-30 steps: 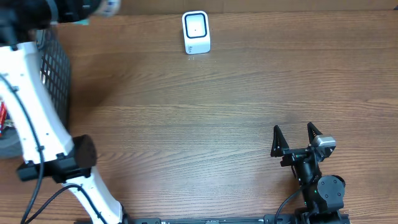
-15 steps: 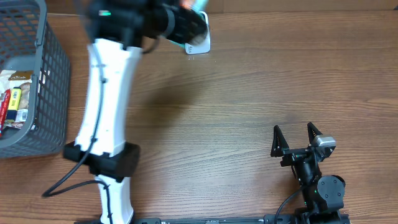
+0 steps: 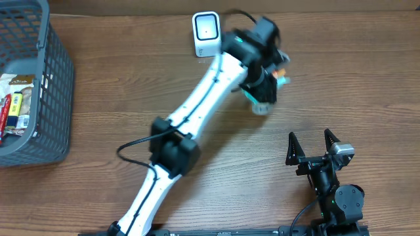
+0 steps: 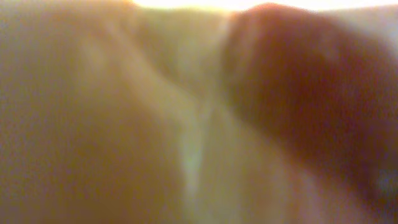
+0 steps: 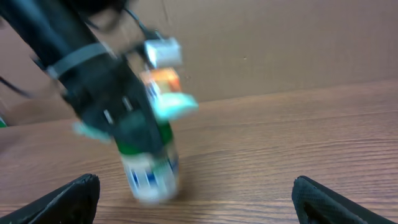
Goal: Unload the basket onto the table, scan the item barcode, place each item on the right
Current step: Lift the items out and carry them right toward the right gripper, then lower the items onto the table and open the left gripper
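Your left gripper (image 3: 259, 86) clamps bottle (image 5: 152, 174) near scanner (image 3: 207, 34) at worktop's (image 3: 367, 78) far edge, guessing to show barcode; right gripper (image 3: 314, 145) wide open, empty, idle by front edge.

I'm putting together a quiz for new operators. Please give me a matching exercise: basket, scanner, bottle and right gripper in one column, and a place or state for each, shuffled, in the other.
Things
1. basket
2. scanner
3. bottle
4. right gripper

Places or states
A. open, at the near right of the table
B. held by the left gripper, to the right of the scanner
C. at the table's left edge
D. standing at the table's far edge

Pairs: 1-C, 2-D, 3-B, 4-A
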Controlling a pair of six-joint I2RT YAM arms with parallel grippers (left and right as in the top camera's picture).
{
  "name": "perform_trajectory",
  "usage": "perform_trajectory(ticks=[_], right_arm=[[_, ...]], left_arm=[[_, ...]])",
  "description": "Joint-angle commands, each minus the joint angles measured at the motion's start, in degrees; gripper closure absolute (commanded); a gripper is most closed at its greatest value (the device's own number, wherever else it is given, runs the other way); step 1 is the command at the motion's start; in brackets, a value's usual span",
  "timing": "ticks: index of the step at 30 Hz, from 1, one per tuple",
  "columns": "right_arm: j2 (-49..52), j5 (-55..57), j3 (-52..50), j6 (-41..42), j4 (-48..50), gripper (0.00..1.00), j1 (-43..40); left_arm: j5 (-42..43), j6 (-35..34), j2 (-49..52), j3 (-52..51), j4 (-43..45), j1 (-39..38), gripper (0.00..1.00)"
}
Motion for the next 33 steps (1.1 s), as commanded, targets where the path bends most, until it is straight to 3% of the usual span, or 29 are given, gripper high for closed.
perform_trajectory(ticks=[1, 6, 11, 33], right_arm=[[-0.6, 0.0, -0.6, 0.0, 0.4, 0.0, -0.3], [-0.6, 0.0, -0.6, 0.0, 0.3, 0.0, -0.3], [-0.6, 0.0, -0.6, 0.0, 0.3, 0.0, -0.3], [-0.6, 0.0, -0.6, 0.0, 0.4, 0.0, -0.3]], left_arm=[[0.8, 8.9, 1.1, 0.9, 0.0, -2.9, 0.96], [0.5, 15.0, 2.6, 0.9, -1.2, -5.8, 0.96], [0.3, 16.8, 2.7, 0.8, -1.4, -7.4, 0.96], [0.3, 18.5, 2.8, -2.6, 0.7, -8.5, 0.96]])
